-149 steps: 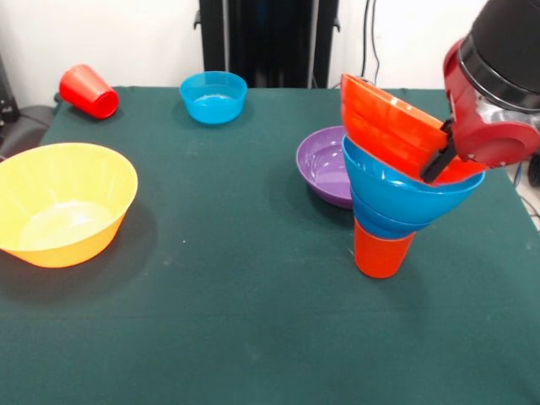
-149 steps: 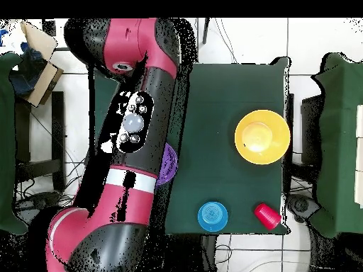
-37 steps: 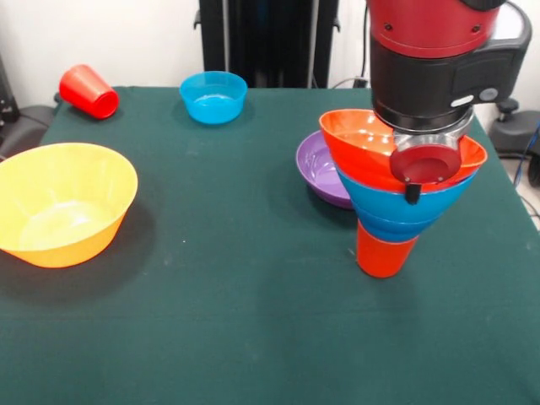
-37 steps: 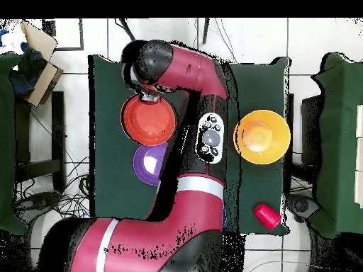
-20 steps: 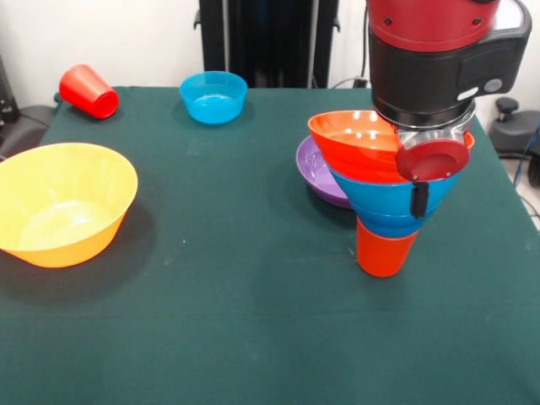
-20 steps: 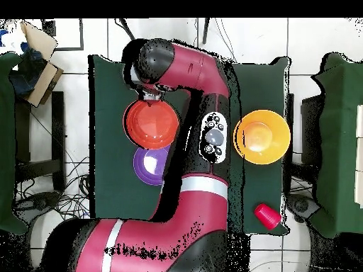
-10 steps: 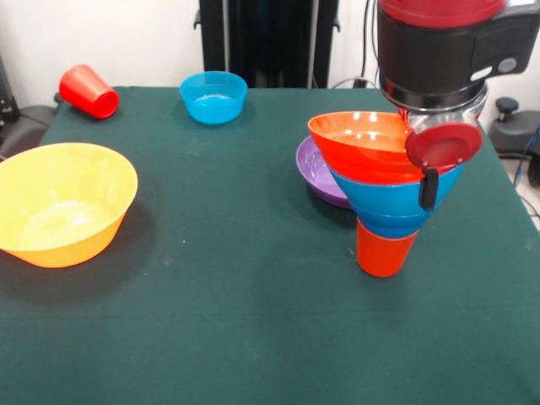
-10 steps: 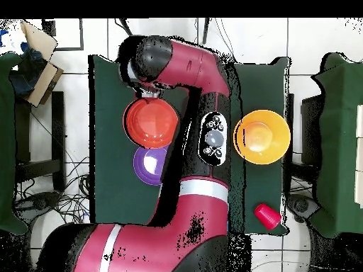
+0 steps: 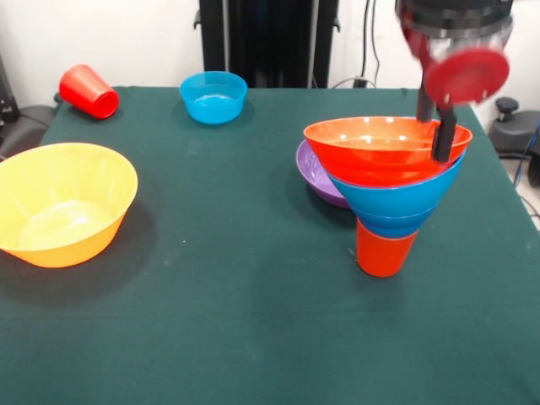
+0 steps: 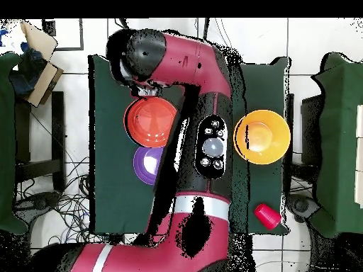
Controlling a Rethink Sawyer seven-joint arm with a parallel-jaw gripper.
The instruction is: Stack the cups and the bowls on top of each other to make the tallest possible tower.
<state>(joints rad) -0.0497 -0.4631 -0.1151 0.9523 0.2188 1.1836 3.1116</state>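
Observation:
The tower stands at the right of the front view. It has an upright orange cup (image 9: 384, 250) at the bottom, two blue bowls (image 9: 396, 201) nested on it, and a large orange-red bowl (image 9: 380, 152) (image 10: 150, 122) level on top. My gripper (image 9: 433, 121) hangs open over that bowl's right rim, one black finger (image 9: 444, 137) in front of the rim and the other behind it. A wide purple bowl (image 9: 319, 173) (image 10: 150, 164) sits just behind the tower. A large yellow-orange bowl (image 9: 63, 202) (image 10: 261, 136), a small blue bowl (image 9: 213, 96) and a tipped red cup (image 9: 89, 90) (image 10: 266, 213) lie apart.
Everything rests on a table covered in dark green cloth (image 9: 253, 321). In the overhead view my arm (image 10: 202, 106) spans the table's middle and hides the small blue bowl. Chairs and a box stand beyond the table's sides.
My gripper has opened and risen slightly at the orange-red bowl's rim. That bowl, tilted earlier, now sits level on the tower. The blue bowls under it tipped with it; nothing else moved.

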